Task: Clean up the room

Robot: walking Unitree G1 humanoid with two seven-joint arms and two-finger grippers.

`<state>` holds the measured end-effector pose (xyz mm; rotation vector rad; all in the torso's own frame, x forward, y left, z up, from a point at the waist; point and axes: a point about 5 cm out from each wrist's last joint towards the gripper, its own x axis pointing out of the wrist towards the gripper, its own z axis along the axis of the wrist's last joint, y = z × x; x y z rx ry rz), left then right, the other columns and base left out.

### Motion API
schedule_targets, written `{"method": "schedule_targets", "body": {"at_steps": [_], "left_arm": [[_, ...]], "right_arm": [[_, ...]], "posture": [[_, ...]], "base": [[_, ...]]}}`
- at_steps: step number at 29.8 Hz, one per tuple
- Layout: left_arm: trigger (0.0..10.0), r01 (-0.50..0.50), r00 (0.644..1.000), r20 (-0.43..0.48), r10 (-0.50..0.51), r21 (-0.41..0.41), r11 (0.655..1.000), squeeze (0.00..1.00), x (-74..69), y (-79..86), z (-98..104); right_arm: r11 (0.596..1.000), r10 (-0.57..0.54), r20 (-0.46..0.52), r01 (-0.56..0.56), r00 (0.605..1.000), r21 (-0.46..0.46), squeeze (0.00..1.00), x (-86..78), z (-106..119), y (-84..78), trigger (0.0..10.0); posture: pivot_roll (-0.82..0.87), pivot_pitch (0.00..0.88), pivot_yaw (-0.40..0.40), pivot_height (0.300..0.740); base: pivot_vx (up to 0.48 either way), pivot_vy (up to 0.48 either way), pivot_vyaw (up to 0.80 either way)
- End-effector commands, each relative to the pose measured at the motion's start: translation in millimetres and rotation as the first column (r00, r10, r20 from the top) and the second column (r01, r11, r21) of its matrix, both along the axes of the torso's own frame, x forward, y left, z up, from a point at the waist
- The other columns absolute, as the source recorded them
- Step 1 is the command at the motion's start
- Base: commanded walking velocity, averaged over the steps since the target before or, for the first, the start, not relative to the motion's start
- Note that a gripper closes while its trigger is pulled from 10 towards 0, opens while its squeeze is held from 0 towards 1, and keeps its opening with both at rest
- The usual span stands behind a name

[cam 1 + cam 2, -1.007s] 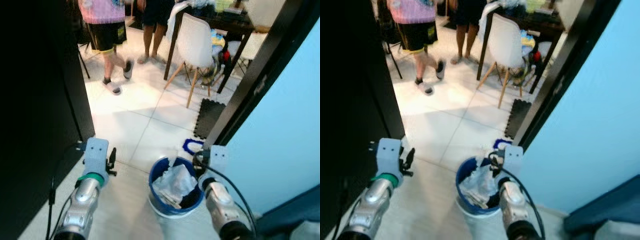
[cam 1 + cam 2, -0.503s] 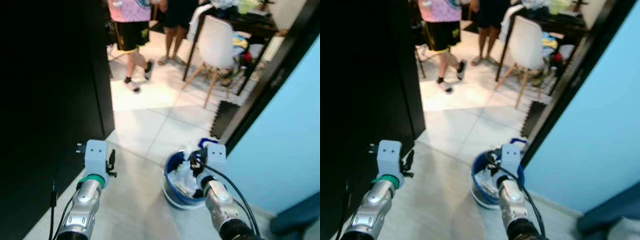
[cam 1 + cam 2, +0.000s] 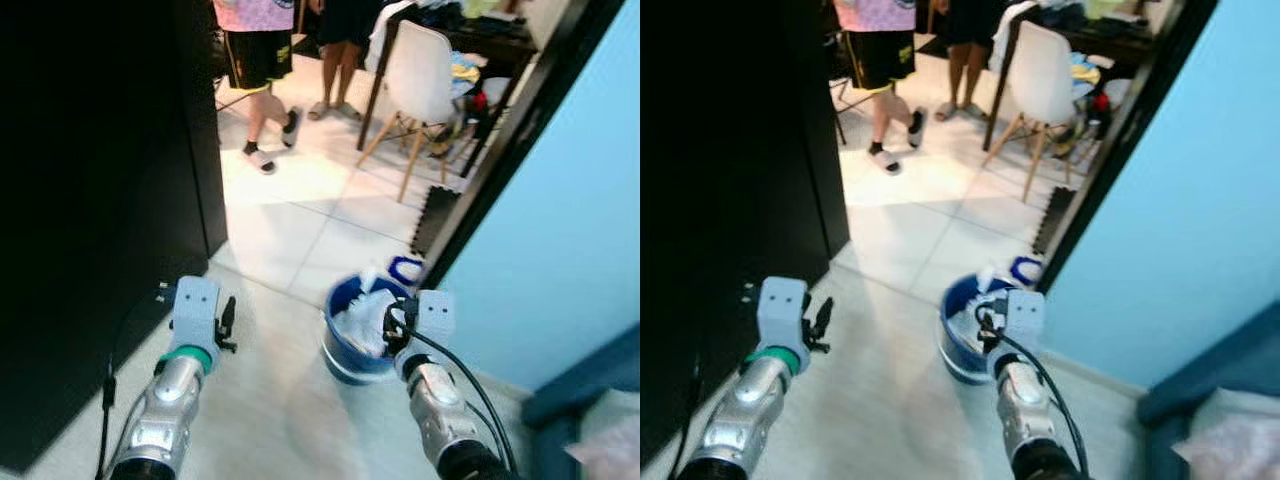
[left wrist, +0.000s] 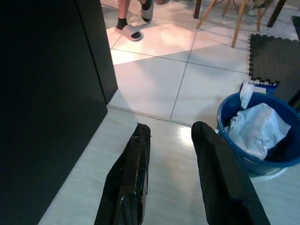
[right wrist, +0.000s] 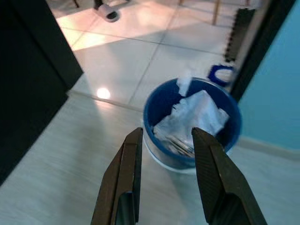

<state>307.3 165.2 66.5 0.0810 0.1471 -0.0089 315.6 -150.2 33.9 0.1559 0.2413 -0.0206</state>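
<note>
**Q:** Surroundings, largest first?

**A:** Dark wall [image 3: 90, 200] left; light-blue wall [image 3: 560, 200] right. White tiled floor [image 3: 300, 215] ahead. Two persons [image 3: 265, 60] stand far, beside a white plastic chair [image 3: 420, 85] on wooden legs.

**Q:** Task item and tools?

**A:** Round blue plastic bin [image 5: 192, 124], holding crumpled white paper [image 5: 194, 112], stands near the light-blue wall. Right gripper [image 5: 166, 173] hovers short of it, fingers apart, empty. Left gripper [image 4: 171, 173], to the bin's left, likewise spread and empty.
</note>
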Motion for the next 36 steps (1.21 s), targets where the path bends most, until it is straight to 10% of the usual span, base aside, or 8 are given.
{"method": "schedule_targets", "body": {"at_steps": [1,36], "left_arm": [[10.0,-0.008,1.0,-0.029,0.008,-0.006,1.0,0.0,-4.4,1.2,-8.0],[10.0,-0.005,0.999,-0.032,0.006,0.026,1.0,0.0,-3.3,0.2,-9.5]], "right_arm": [[1.0,-0.002,-0.017,0.002,1.0,0.009,0.0,-2.8,-3.9,2.3,10.0],[1.0,0.005,-0.031,-0.005,1.0,-0.004,0.0,-1.9,-4.6,3.8,10.0]], "posture": [[0.07,0.0,-0.012,0.74],[0.07,0.0,-0.017,0.74]], "base": [[-0.27,0.0,0.0],[-0.053,0.0,0.0]]}}
